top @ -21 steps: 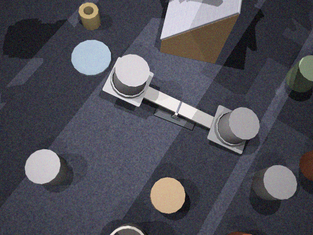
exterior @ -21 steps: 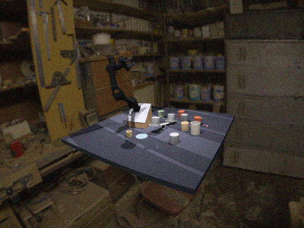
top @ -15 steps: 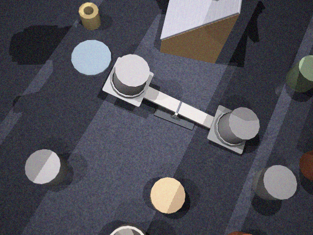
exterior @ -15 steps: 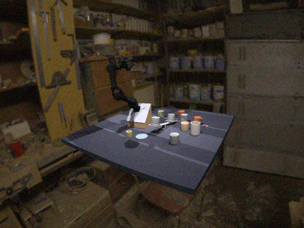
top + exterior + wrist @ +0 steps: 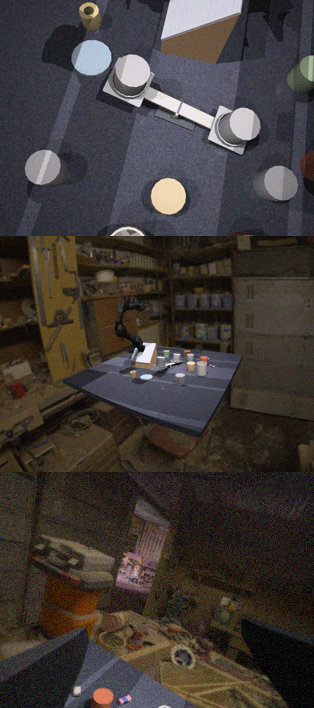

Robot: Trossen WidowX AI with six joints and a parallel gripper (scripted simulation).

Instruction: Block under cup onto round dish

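One grey-white cup (image 5: 132, 72) (image 5: 160, 361) stands upside down on the balance end nearer the round dish. The identical other cup (image 5: 240, 127) (image 5: 176, 357) stands on the far end. The balance (image 5: 195, 113) is tilted, with the dish-side end higher, its shadow set further off. No block shows; the cups hide what is under them. The pale blue round dish (image 5: 91, 57) (image 5: 146, 377) is bare, with no cup above it. My gripper (image 5: 143, 306) (image 5: 165, 630) is open and empty, raised high behind the wedge, away from cups and dish.
A white-topped wedge (image 5: 200, 17) (image 5: 149, 352) stands behind the balance. A hollow yellow cylinder (image 5: 90, 19) (image 5: 133, 374) stands beside the dish. Grey (image 5: 42, 167) (image 5: 180, 379), tan (image 5: 168, 195) (image 5: 191, 366) and green (image 5: 301, 73) (image 5: 166, 353) cylinders, an open white cup (image 5: 201, 369) and orange ones (image 5: 187, 353) (image 5: 103, 697) stand around.
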